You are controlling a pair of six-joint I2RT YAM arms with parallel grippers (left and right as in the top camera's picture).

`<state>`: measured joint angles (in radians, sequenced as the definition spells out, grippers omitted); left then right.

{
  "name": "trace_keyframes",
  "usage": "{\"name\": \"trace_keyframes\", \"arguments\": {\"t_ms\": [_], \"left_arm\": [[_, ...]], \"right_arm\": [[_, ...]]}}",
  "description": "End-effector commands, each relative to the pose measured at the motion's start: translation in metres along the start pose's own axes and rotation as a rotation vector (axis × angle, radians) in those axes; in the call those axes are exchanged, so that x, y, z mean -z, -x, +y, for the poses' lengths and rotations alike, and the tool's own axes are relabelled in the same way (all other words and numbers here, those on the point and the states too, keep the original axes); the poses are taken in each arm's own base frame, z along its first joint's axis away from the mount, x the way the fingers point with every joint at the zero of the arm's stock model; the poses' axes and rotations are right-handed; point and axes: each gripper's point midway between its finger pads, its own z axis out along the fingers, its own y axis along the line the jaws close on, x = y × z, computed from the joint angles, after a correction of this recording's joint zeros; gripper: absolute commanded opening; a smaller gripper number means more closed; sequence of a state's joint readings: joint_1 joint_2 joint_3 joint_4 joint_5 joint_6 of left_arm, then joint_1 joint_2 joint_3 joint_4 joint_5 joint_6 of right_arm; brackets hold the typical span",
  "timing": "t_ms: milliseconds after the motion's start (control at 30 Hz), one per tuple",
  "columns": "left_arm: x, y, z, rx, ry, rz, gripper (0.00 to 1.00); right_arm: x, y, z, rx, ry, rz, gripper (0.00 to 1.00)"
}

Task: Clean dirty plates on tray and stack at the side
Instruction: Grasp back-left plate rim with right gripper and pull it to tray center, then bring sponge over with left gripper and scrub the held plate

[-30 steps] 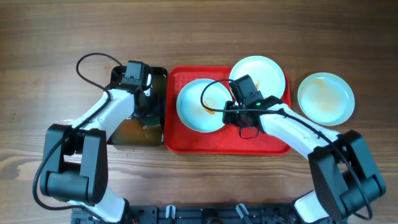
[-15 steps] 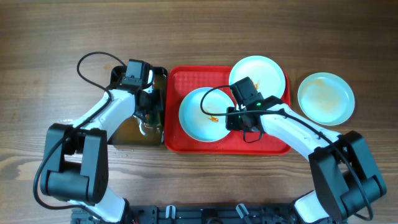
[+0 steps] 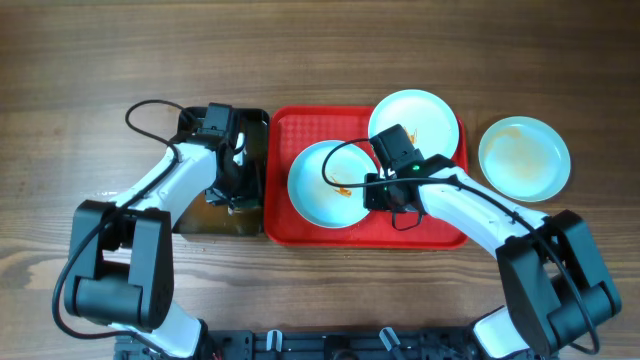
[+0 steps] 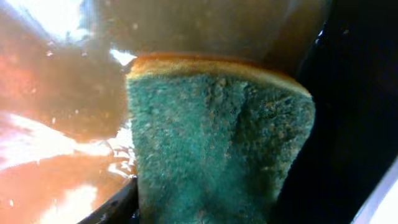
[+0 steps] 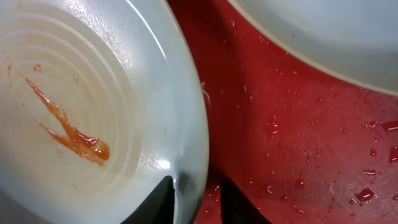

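The red tray holds two pale mint plates. The near plate has an orange sauce smear at its centre and shows in the right wrist view. My right gripper is closing on that plate's right rim, one finger inside, one outside. The far plate lies at the tray's back right. A third plate with a faint orange stain sits on the table right of the tray. My left gripper is shut on a green and yellow sponge over the black tub.
The black tub of brownish liquid stands just left of the tray, and its liquid shows in the left wrist view. Water droplets lie on the tray floor. Bare wood table surrounds everything.
The right gripper shifted the near plate slightly down and right on the tray, then held still. The left gripper moved a little within the tub with the sponge.
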<state>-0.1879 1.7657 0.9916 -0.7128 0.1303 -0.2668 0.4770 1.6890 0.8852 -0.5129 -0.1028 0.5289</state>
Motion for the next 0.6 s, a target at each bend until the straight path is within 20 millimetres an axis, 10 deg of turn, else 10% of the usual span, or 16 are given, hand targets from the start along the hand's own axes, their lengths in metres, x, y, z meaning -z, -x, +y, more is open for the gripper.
{"name": "trace_keyframes", "arguments": {"t_ms": [0, 200, 567], "left_arm": [[-0.011, -0.011, 0.0, 0.01, -0.004, 0.044, 0.05], [0.0, 0.004, -0.006, -0.002, -0.028, -0.035, 0.04], [0.082, 0.041, -0.036, -0.054, -0.17, -0.341, 0.04]], "right_arm": [[-0.005, -0.005, -0.005, 0.006, -0.024, 0.015, 0.24], [-0.006, -0.002, -0.005, 0.008, -0.024, 0.001, 0.17], [-0.005, 0.005, -0.002, 0.036, -0.015, -0.029, 0.05]]}}
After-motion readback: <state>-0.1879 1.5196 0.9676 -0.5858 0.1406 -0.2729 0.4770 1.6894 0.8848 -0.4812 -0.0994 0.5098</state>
